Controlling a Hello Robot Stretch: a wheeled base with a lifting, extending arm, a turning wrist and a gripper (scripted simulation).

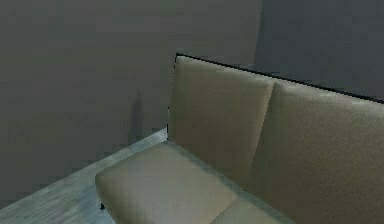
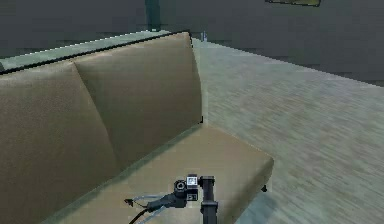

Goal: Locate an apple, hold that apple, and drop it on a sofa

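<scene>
Nearest, the dark arm (image 2: 209,205) rises from the bottom edge. Its jaws point toward the arm side view's left, with the thin fingers (image 2: 137,205) seen against the seat of the tan sofa (image 2: 130,100). Whether they grip anything I cannot tell, nor where the apple is. The seat's long axis runs left to right behind the jaws, so a release here would probably land on cushion. Beyond come the backrest, pale floor (image 2: 300,110) and dark wall (image 2: 60,20).

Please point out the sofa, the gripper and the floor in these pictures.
Tan cushioned sofa (image 1: 220,120), forward view, on a back cushion.
Dark two-finger gripper (image 2: 136,204), arm side view, between its fingertips.
Pale grey plank floor (image 2: 310,130), arm side view, on bare boards.
</scene>
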